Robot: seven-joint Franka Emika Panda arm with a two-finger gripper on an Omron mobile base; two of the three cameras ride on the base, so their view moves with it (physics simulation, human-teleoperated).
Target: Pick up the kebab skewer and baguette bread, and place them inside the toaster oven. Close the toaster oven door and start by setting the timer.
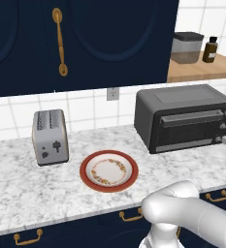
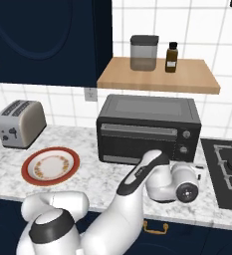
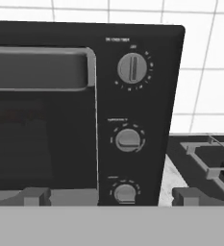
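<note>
The toaster oven [image 1: 185,121] [image 2: 148,128] stands at the back of the marble counter. The toaster oven door [image 3: 36,125] is shut, its bar handle [image 3: 36,69] across the top. My gripper [image 3: 113,196] is open and faces the oven's right-hand panel from close by, one fingertip on each side of the lowest knob [image 3: 125,192]. Two more knobs [image 3: 132,68] [image 3: 128,139] sit above it. In the right base view my hand [image 2: 184,185] hovers low in front of the oven's right end. The kebab skewer and the baguette bread are hidden from view.
A red-rimmed plate [image 1: 85,169] [image 2: 28,174] lies bare on the counter left of the oven. A silver two-slot toaster [image 1: 50,136] stands further left. A stovetop [image 2: 229,169] adjoins the oven's right side. A wooden shelf [image 2: 157,74] with a canister and a bottle hangs above.
</note>
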